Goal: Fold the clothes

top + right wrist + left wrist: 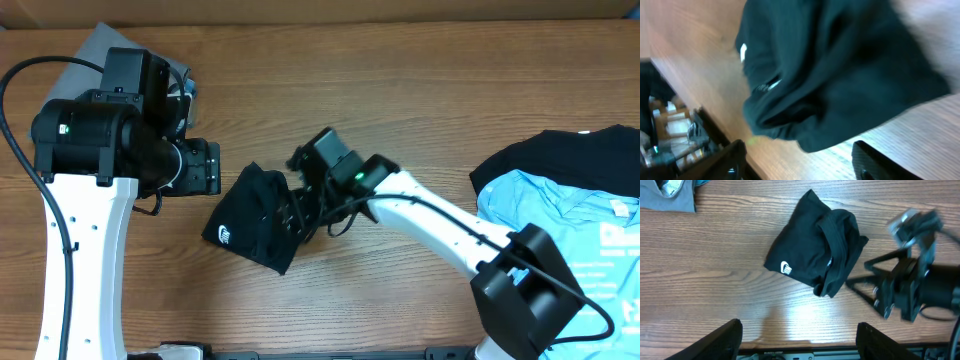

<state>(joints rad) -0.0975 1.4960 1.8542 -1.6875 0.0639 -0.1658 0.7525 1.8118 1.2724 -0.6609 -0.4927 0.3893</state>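
A folded black garment with a small white logo (252,215) lies on the wooden table at centre left; it also shows in the left wrist view (817,245) and fills the right wrist view (830,65). My right gripper (300,212) hovers at its right edge, jaws open and empty, just above the cloth (800,160). My left gripper (205,168) is open and empty, held to the left of the garment, apart from it; only bare table lies between its fingers (799,340).
A grey folded garment (100,45) lies at the back left under the left arm. A black garment (570,155) and a light blue shirt (570,225) lie piled at the right edge.
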